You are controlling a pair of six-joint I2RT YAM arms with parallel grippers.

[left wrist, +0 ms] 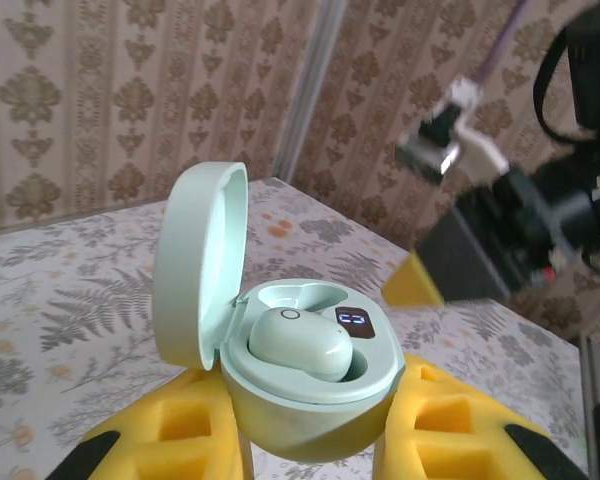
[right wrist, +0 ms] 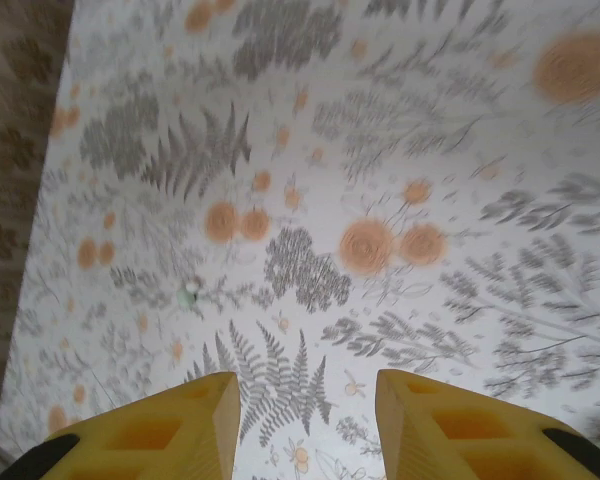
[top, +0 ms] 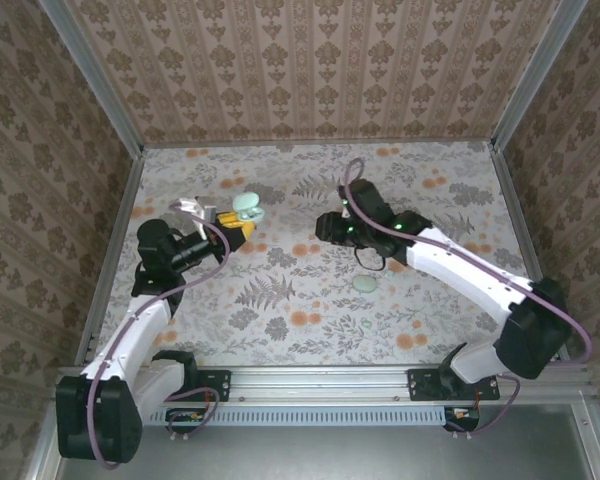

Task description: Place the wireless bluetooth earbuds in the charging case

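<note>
My left gripper (top: 236, 226) is shut on the charging case (top: 247, 207), a mint-green oval held up off the table. In the left wrist view the case (left wrist: 310, 420) sits between the yellow fingers (left wrist: 170, 430) with its lid (left wrist: 195, 265) swung open to the left. One earbud (left wrist: 298, 343) lies seated in the near slot; the slot behind it (left wrist: 300, 296) is bare. A second mint earbud (top: 364, 285) lies on the floral table under the right arm. My right gripper (top: 330, 226) hovers mid-table, open, with nothing between its yellow fingers (right wrist: 195, 420).
The floral table (top: 310, 320) is walled by patterned panels and metal rails on all sides. In the blurred right wrist view a tiny pale green speck (right wrist: 189, 293) lies on the print. The right arm (left wrist: 540, 200) looms close in the left wrist view.
</note>
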